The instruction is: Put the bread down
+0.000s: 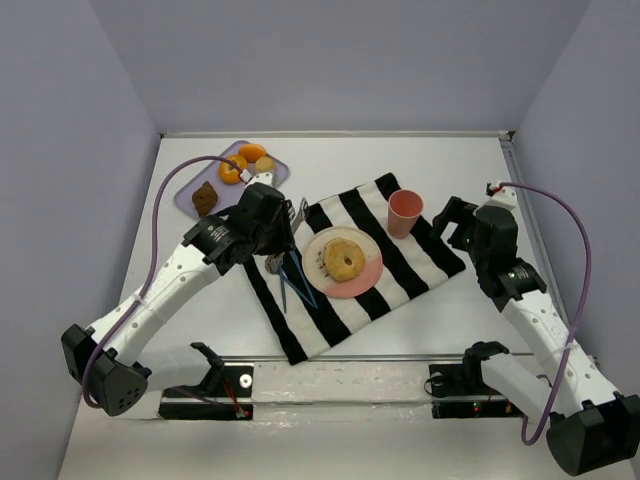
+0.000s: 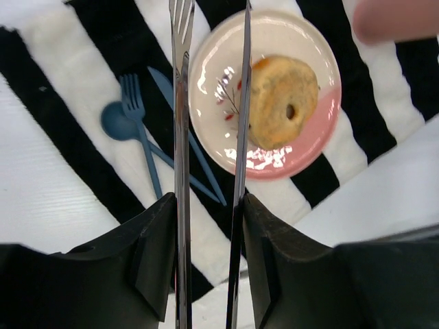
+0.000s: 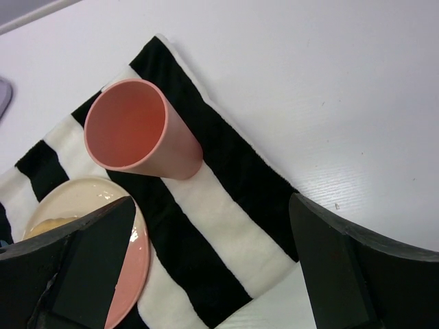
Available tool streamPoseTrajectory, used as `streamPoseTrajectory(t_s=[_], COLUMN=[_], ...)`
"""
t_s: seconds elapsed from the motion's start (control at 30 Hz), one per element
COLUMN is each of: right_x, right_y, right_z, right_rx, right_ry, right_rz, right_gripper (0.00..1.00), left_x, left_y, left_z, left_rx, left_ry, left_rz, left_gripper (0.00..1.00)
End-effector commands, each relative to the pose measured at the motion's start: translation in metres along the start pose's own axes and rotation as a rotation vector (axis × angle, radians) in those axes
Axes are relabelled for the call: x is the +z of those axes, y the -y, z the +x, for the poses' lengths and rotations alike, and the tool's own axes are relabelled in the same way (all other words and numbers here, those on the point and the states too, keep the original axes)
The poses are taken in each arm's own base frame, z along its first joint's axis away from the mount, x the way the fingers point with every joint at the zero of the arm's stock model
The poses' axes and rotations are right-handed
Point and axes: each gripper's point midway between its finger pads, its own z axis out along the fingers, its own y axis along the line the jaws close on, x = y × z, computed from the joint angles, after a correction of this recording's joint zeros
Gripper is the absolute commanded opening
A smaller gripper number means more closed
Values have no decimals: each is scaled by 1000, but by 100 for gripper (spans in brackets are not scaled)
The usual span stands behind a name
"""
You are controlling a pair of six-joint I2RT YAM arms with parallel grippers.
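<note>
On the plate (image 2: 322, 130) lies the bread (image 2: 282, 101); over the plate's rim the left gripper (image 2: 209, 202) clamps tongs (image 2: 181, 103), their blades apart.

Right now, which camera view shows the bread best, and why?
The left wrist view: the bread lies large and nearly whole on the plate, only its left edge crossed by the tongs. The top external view shows it whole but small. The right wrist view catches only a sliver.
</note>
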Motion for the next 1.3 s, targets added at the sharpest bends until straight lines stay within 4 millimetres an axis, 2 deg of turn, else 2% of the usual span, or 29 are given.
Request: streamPoseTrajectory(t_s=[0.0,0.17,0.27,0.33,0.37,0.4,0.47,0.57,0.67,0.83,1.1,1.27], right_x=[-2,-1,1,3,3,5,7,9,10,11,13,13], right_y=[1,-1,-3,-3,-4,-4,-4,-2,-2,-1,2,4], right_z=[-11,-9,-6,-6,-6,-4,-4,-1,-1,1,1,0], right_rx=[11,11,10,9,9,4,0,-4,-5,-11,-14,-16], right_ry=[45,37,23,18,18,9,5,-2,-5,-9,-8,-5], right_rz=[1,-7,-14,-12,-12,-10,-10,0,3,12,30,40], right_gripper=[99,99,99,99,99,99,99,99,99,99,99,99], left_x=[1,31,62,73,86,88,104,115,130,137,161,175], left_y=[-13,-28,-62,-71,-76,-75,-80,-84,-88,-93,-89,-97], left_z=[-51,-89,-118,-127,-128,-139,-141,-155,-159,-176,-179,-173], left_rx=[-68,-110,-149,-130,-110,-60,-24,12,35,60,111,116], left_ry=[176,251,257,254,236,249,230,232,207,213,172,126], left_rz=[-146,-227,-289,-315,-330,-323,-349,-365,-348,-376,-326,-348], left_gripper=[48,49,47,49,50,52,55,55,56,60,64,64])
